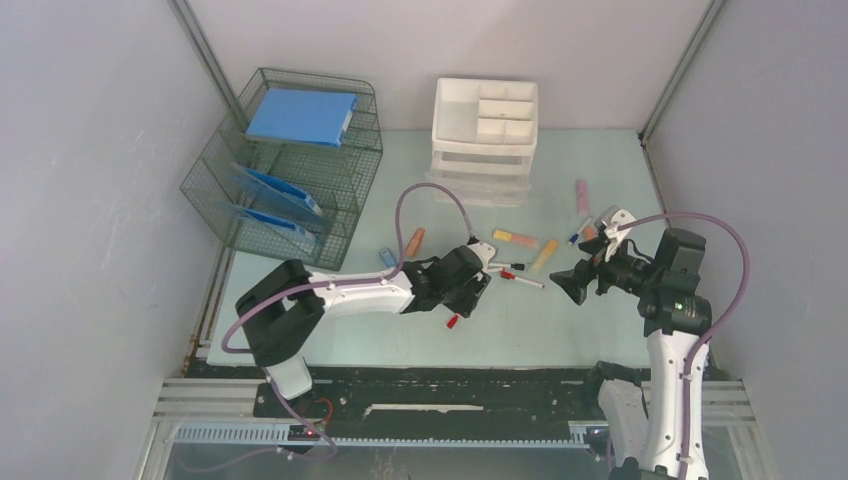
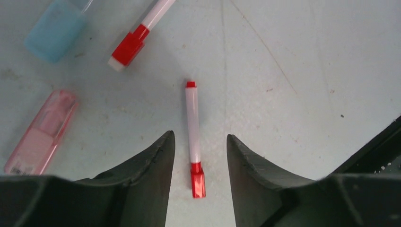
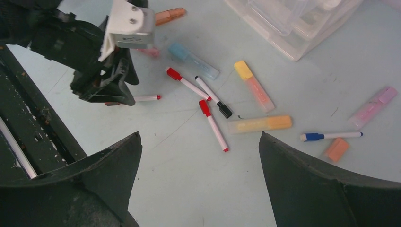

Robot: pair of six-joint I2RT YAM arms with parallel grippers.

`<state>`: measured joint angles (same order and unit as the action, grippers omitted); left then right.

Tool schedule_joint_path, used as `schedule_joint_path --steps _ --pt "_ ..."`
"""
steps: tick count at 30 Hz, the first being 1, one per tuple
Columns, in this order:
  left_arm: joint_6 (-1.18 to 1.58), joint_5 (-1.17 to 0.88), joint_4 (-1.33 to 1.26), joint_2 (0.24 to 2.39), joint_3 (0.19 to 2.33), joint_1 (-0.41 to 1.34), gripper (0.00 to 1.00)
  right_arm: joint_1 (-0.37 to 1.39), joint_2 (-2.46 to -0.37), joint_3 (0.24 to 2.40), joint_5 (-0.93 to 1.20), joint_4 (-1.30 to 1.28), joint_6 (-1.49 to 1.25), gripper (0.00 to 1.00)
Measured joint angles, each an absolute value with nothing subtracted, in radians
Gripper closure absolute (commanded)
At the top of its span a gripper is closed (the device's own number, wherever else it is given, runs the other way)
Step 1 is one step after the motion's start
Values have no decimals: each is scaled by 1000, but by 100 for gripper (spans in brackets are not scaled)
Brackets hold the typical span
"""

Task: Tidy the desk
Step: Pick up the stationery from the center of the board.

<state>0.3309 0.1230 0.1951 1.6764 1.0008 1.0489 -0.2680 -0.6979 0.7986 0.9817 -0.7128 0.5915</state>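
Note:
On the pale mint desk (image 1: 400, 330) a white marker with a red cap (image 2: 192, 127) lies lengthwise between the fingers of my left gripper (image 2: 199, 136). The jaws stand apart on either side of it with a gap on both sides. From above, the left gripper (image 1: 462, 305) hangs low over that marker (image 1: 453, 321) near the desk's middle front. My right gripper (image 3: 199, 134) hovers wide open over bare desk, nothing between its fingers; from above, the right gripper (image 1: 565, 285) sits right of centre.
Loose markers (image 3: 215, 126) and highlighters (image 3: 259, 124) are scattered mid-desk, with a blue-capped marker (image 3: 331, 136) further right. A wire rack (image 1: 290, 165) holding blue folders stands back left, a white drawer unit (image 1: 485, 135) at the back centre. A black rail (image 1: 430, 385) runs along the front.

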Motion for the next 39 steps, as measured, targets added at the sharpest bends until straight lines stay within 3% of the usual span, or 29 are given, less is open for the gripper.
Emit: schedule_joint_path --steps 14,26,34,39 --pt "315 118 257 1817 1094 1049 68 -234 -717 799 977 -723 589 0" --pt "348 141 262 1845 1113 1065 99 -209 -715 799 983 -737 589 0" --pt "385 203 258 1811 1086 1088 100 -187 -717 799 1018 -741 589 0" --pt "429 225 169 1645 967 1089 100 -153 -743 799 1044 -745 589 0"
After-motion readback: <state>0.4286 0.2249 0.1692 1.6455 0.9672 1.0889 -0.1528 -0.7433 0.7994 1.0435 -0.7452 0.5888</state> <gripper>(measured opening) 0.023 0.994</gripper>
